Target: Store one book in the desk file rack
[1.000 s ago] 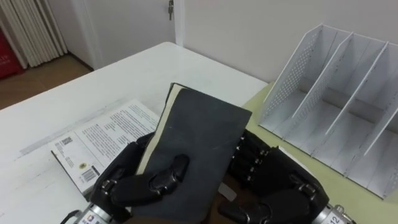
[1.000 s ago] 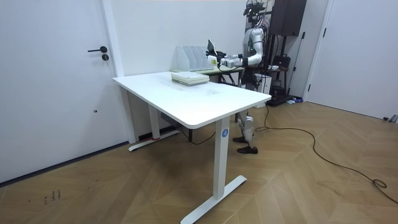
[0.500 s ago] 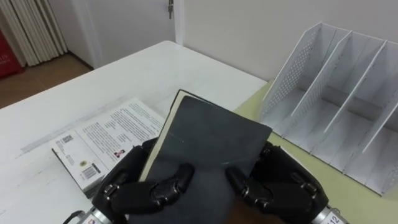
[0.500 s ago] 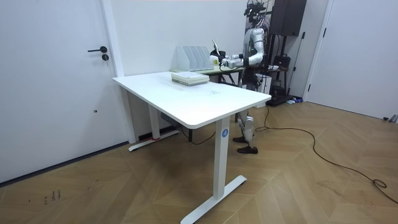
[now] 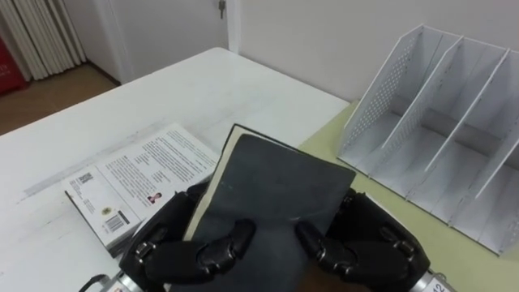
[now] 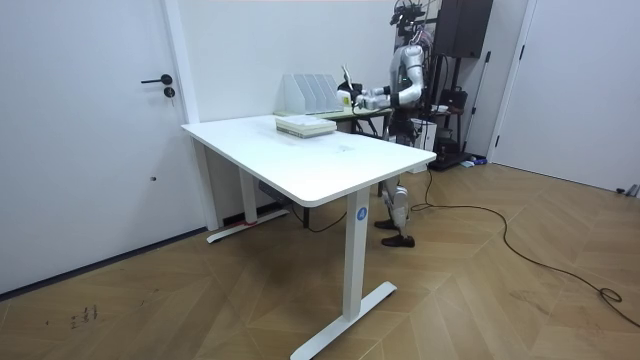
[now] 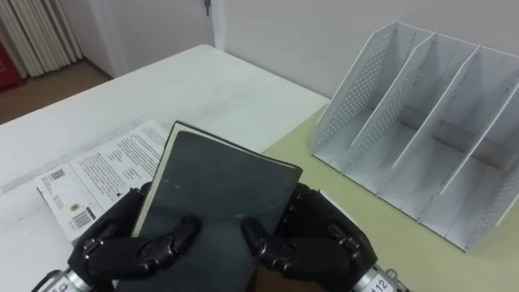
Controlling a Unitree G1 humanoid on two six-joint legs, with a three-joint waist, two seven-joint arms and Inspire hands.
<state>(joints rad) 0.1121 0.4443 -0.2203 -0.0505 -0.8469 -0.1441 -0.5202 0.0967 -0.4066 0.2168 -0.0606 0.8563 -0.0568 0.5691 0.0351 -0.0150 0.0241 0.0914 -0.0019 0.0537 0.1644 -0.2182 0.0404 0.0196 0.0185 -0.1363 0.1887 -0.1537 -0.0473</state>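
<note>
A dark grey book (image 5: 272, 191) stands tilted up in front of me, its cover facing me, held above the table by both hands. My left hand (image 5: 174, 247) grips its lower left side, thumb curled over the cover. My right hand (image 5: 373, 247) grips the lower right side the same way. The white perforated file rack (image 5: 438, 122) with several upright dividers stands to the right and beyond the book, its slots empty. In the room view I stand at the far end of the white table, with the book (image 6: 346, 73) raised near the rack (image 6: 305, 92).
A second book (image 5: 130, 182) with a white printed cover lies flat on the white table (image 5: 203, 89) to the left of my hands. The rack rests on a yellow-green surface (image 5: 324, 138) against the wall. A door and curtains lie beyond the table's far left.
My right hand has closed onto the book's right side, its thumb now over the cover. The book has swung to face me more squarely and shifted slightly right.
</note>
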